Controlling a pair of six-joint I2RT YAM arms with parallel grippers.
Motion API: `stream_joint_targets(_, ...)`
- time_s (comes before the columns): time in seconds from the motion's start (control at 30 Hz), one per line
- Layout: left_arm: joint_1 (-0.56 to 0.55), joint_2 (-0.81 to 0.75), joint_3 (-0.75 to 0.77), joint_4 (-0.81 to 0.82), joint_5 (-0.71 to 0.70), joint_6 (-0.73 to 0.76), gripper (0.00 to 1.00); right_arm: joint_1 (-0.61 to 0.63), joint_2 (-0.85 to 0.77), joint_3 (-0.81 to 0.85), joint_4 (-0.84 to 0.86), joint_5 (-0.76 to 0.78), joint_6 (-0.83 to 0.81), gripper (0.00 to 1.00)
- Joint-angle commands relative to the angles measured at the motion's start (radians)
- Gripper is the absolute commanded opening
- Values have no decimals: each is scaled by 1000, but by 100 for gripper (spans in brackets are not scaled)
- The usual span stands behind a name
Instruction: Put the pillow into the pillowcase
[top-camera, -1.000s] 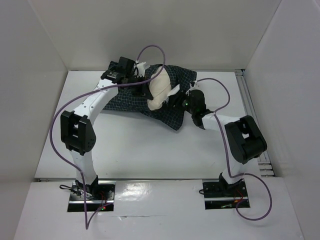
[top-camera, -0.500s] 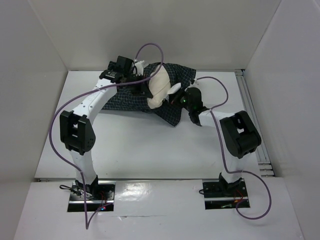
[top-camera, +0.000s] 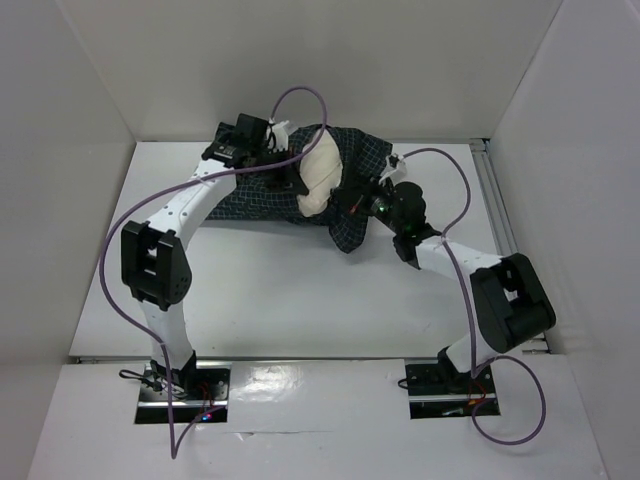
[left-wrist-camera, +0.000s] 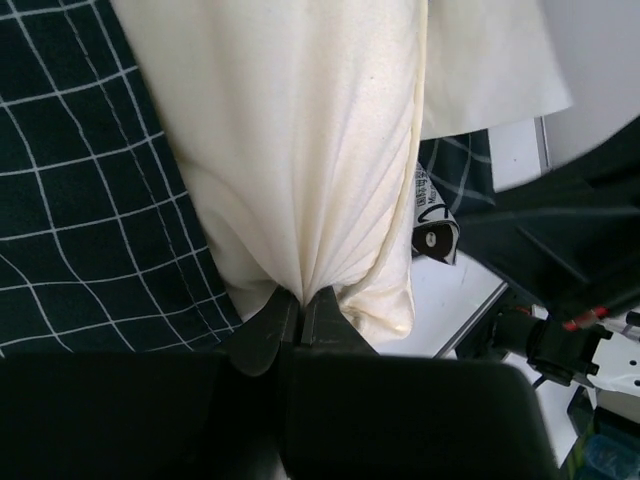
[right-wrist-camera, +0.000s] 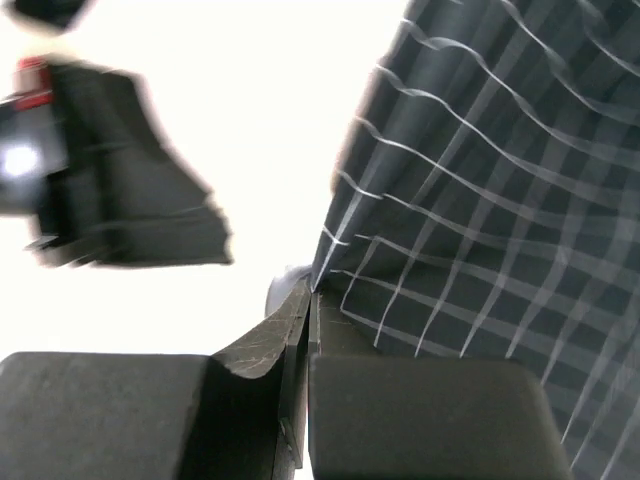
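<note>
The cream-white pillow (top-camera: 318, 178) sits at the back of the table, part of it showing inside the dark checked pillowcase (top-camera: 360, 160), which is wrapped around it and spreads left and right. My left gripper (top-camera: 291, 183) is shut on a gathered fold of the pillow (left-wrist-camera: 300, 150) at its near-left end; a small tag (left-wrist-camera: 433, 215) hangs beside it. My right gripper (top-camera: 350, 196) is shut on the pillowcase's edge (right-wrist-camera: 480, 190) just right of the pillow and holds that cloth lifted.
White walls close in the table on the left, back and right. A metal rail (top-camera: 497, 215) runs along the right edge. Purple cables (top-camera: 445, 160) loop above both arms. The bare white tabletop (top-camera: 290, 290) lies in front of the cloth.
My right gripper has risen and shut on the pillowcase edge, then its arm swung out to the right. The pillowcase's front corner has drawn in. The left gripper has barely moved.
</note>
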Motion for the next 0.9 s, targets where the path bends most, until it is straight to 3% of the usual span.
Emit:
stream_joint_targets(0.0,-7,11,-21,93,-7,-50,0,7,-31,4,223,-225,0,0)
stream_joint_targets(0.2,-38,73,-10,114,-60,-59,0,7,27,37,446,-449,149,0)
stream_joint_targets(0.6,-58,189,-77,239,-21,-138,0,191,130,102,592,-518,255,0)
stream_joint_targets(0.7,-58,171,-102,251,-12,-138,0,170,66,10,519,-481,203,0)
stream_joint_targets(0.8,-47,114,-122,251,-12,-138,0,124,-60,-83,321,-437,73,0)
stream_joint_targets(0.83,-47,101,-122,233,-3,-138,0,124,-97,-84,234,-414,14,0)
stream_joint_targets(0.87,-35,78,-113,222,-3,-138,0,110,-172,-84,5,-376,-50,0)
